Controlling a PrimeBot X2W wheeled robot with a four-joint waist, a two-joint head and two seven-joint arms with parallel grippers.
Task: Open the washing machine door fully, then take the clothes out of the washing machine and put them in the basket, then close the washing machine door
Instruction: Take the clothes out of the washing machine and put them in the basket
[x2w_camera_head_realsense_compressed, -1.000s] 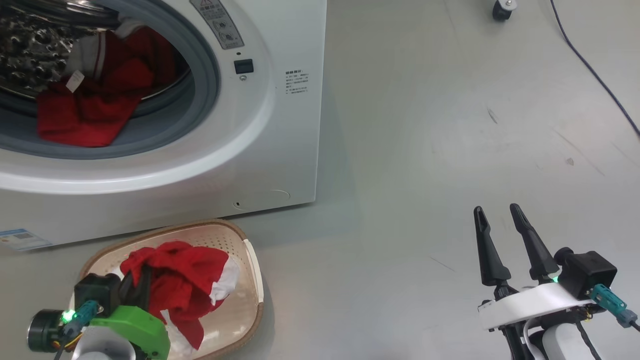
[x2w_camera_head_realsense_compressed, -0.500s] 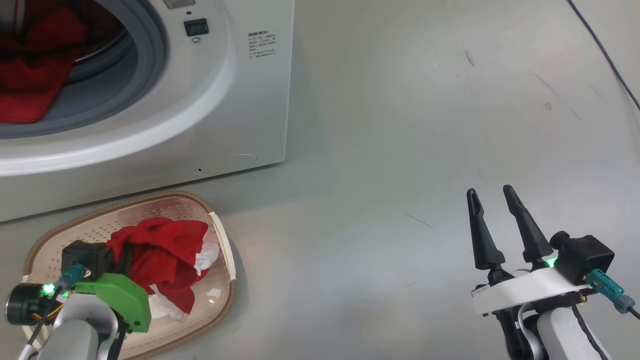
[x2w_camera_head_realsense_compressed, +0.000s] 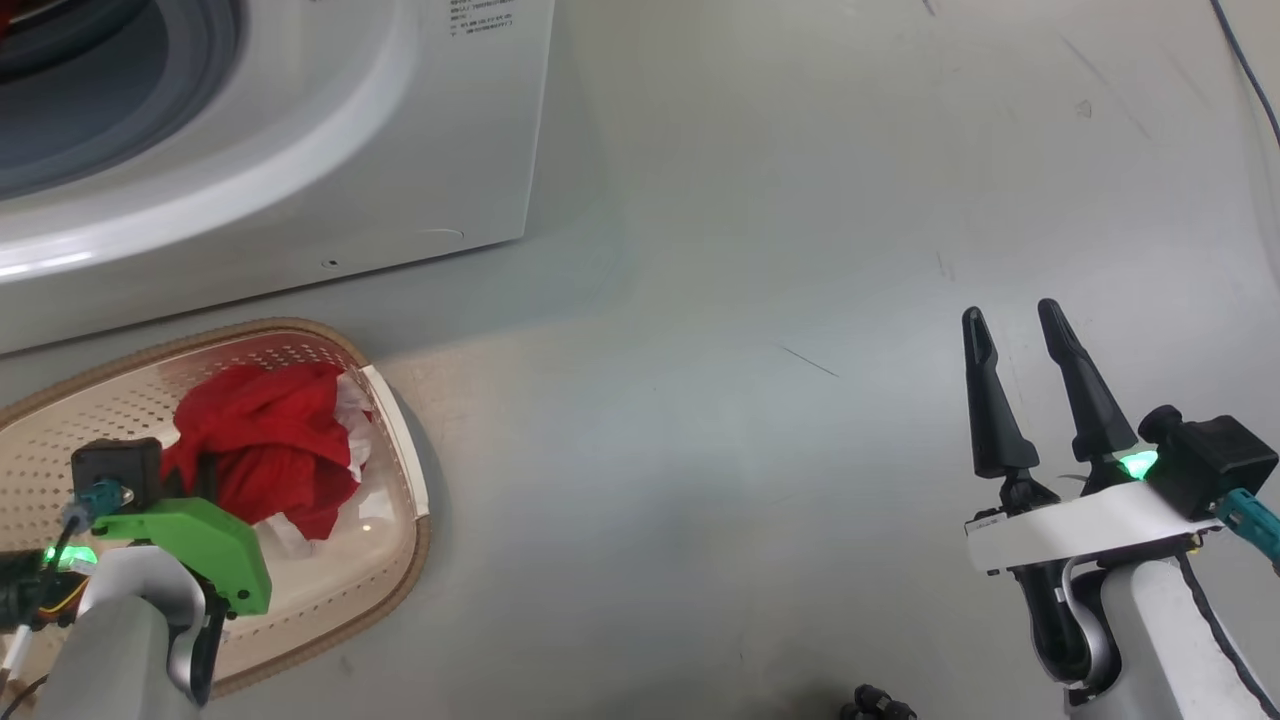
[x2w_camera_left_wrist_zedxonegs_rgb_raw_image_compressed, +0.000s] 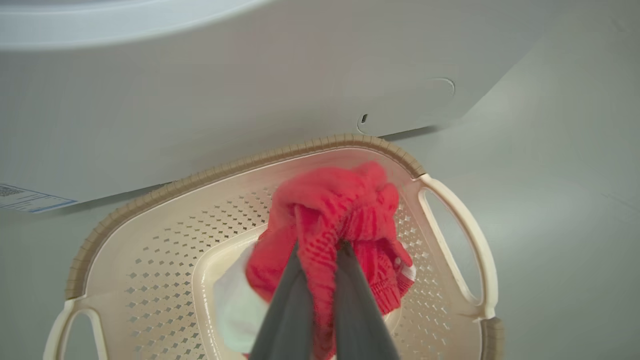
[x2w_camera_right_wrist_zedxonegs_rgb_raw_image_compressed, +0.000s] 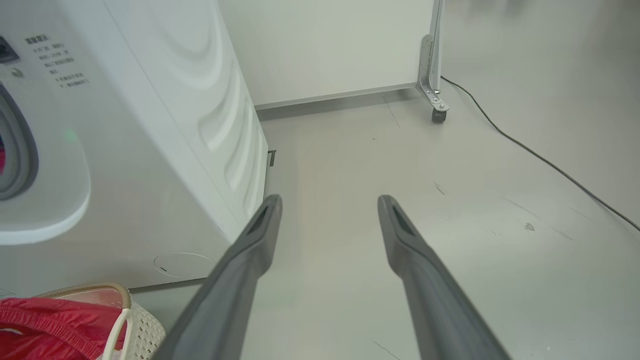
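My left gripper is shut on the red clothes, pinching a fold between its two dark fingers. The bundle, with white trim, hangs inside the cream basket near its right end. The basket stands on the floor right in front of the white washing machine. The machine's grey gasket shows at the top left, and its door is out of view. My right gripper stands open over bare floor far to the right, with nothing between its fingers.
A dark cable runs across the grey floor at the right. A caster wheel under a white panel stands behind the machine. The floor between the basket and my right arm is bare. A blue label sticker sits on the machine's lower front.
The head camera has tilted down, so the machine has slid up and partly out of frame. My left gripper has sunk lower into the basket with the red bundle. The right gripper stays open.
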